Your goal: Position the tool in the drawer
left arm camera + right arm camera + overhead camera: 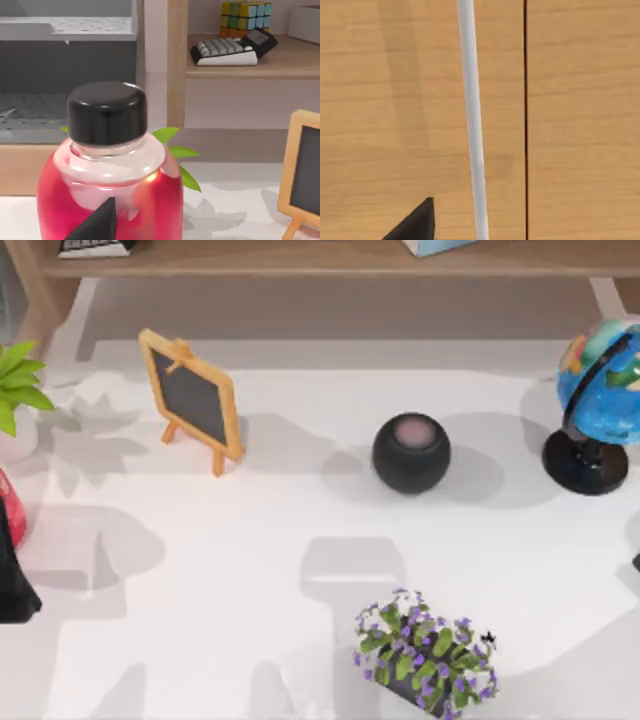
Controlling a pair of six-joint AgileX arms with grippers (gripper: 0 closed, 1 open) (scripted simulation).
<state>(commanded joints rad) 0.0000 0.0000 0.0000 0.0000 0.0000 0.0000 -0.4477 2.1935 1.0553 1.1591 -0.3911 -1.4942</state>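
Left gripper (100, 220): at the red bottle (107, 165), far left edge of the top view; grip cannot be told
Right gripper (415, 222): facing the drawer (395, 100), beside its upright white handle (472, 120); grip cannot be told
Nearer arm: likely right

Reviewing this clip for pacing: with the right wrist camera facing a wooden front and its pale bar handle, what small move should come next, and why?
Probably ease the right gripper forward onto the pale bar handle. The wooden panel is seen close and head-on with the handle ungrasped, so the drawer likely needs opening first. The left gripper is at the red bottle.
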